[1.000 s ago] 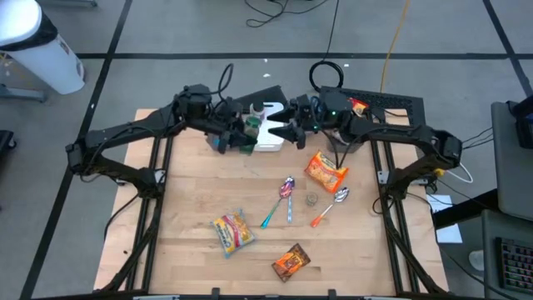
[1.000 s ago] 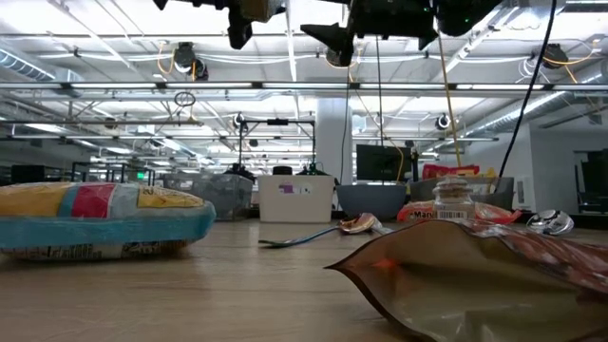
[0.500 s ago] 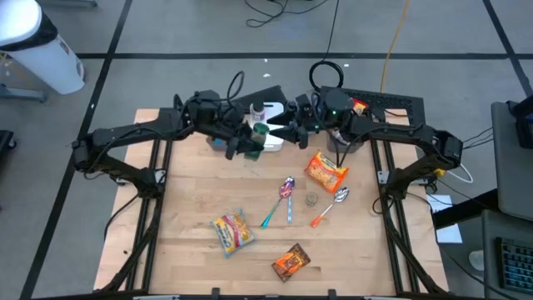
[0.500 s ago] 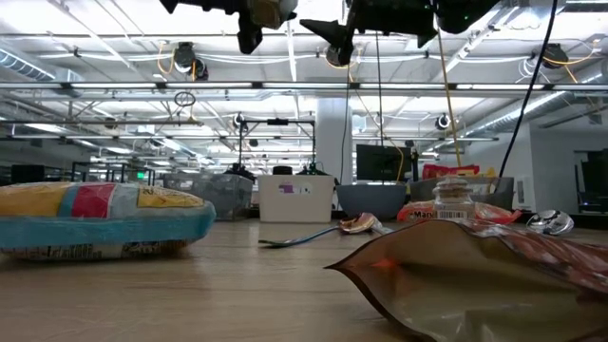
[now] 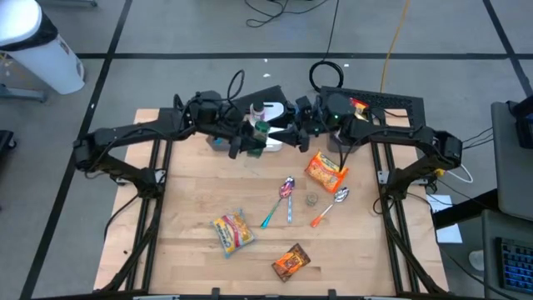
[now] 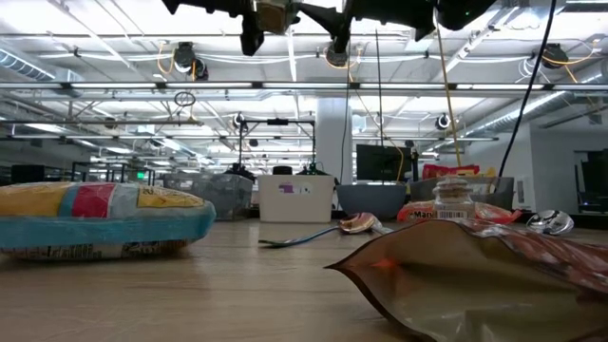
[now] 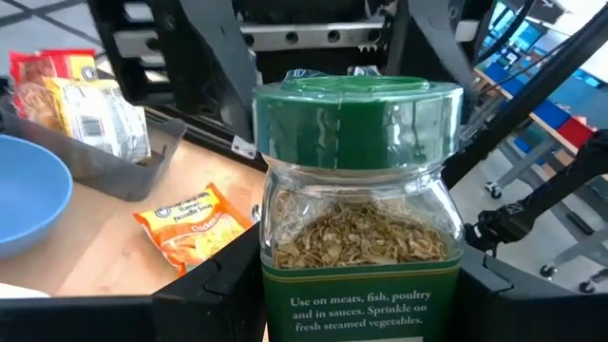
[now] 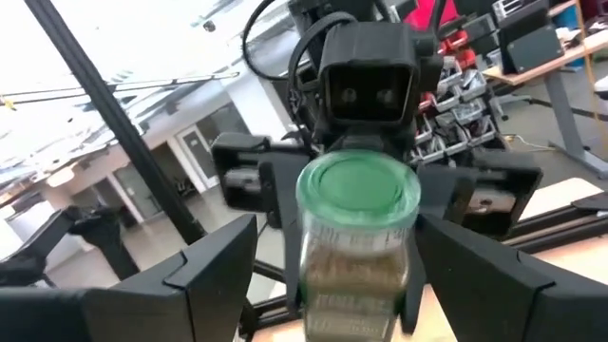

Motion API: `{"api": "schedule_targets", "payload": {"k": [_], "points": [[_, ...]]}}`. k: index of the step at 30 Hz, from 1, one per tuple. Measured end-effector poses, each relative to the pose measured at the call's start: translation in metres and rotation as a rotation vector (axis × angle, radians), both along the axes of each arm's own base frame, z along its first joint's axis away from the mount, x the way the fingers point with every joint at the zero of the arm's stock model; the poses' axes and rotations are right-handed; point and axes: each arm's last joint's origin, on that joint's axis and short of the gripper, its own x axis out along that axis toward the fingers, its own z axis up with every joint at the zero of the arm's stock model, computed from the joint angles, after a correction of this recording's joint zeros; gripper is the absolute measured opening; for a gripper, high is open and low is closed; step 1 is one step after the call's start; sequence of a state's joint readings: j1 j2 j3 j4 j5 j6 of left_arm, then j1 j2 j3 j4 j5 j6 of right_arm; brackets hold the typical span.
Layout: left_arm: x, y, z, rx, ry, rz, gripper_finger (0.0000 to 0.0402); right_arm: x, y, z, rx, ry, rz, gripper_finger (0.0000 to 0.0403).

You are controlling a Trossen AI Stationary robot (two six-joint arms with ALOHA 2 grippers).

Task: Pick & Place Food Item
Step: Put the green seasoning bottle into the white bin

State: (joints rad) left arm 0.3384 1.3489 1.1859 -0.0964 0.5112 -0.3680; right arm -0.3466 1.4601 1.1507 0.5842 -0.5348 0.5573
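Observation:
A glass spice jar (image 7: pixel 356 218) with a green lid (image 8: pixel 359 195), dried herbs and a green label hangs high over the table's far middle (image 5: pixel 262 130). My left gripper (image 5: pixel 252 138) is shut on it. My right gripper (image 5: pixel 287 133) faces it from the right, open. In the right wrist view its fingers (image 8: pixel 218 275) stand on either side of the jar's lid end, with a gap on each side. In the low view both grippers show at the top edge, left (image 6: pixel 252 19) and right (image 6: pixel 332 24). My left gripper pinches the jar's lower body at the label (image 7: pixel 275 294) between its two fingers, one on each opposite side. The fingers come nearly level from the table's left. The jar is lifted clear of the table, about upright with its lid up.
A white box (image 5: pixel 273 133) stands below the grippers at the far edge. An orange noodle packet (image 5: pixel 325 171), two spoons (image 5: pixel 286 193), a small jar (image 5: pixel 311 200), a yellow-blue packet (image 5: pixel 233 232) and a brown packet (image 5: pixel 291 262) lie on the wood. A black bin (image 5: pixel 387 104) sits far right.
My left gripper has carried the jar a little toward the table's right, toward the right gripper, keeping its hold. My right gripper has rolled somewhat and edged toward the jar, so its fingers now flank the lid end.

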Motion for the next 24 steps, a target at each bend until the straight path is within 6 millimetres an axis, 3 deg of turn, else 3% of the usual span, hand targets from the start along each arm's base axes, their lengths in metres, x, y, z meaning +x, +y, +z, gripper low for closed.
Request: {"api": "schedule_targets", "payload": {"k": [7, 24], "points": [[0.012, -0.001, -0.008, -0.013, -0.001, -0.010, 0.0208, 0.001, 0.001, -0.003, 0.000, 0.022, -0.035, 0.0279], [0.013, -0.001, -0.005, -0.017, -0.028, -0.012, 0.0208, 0.002, 0.000, -0.004, -0.002, 0.029, -0.059, 0.0279]]}}
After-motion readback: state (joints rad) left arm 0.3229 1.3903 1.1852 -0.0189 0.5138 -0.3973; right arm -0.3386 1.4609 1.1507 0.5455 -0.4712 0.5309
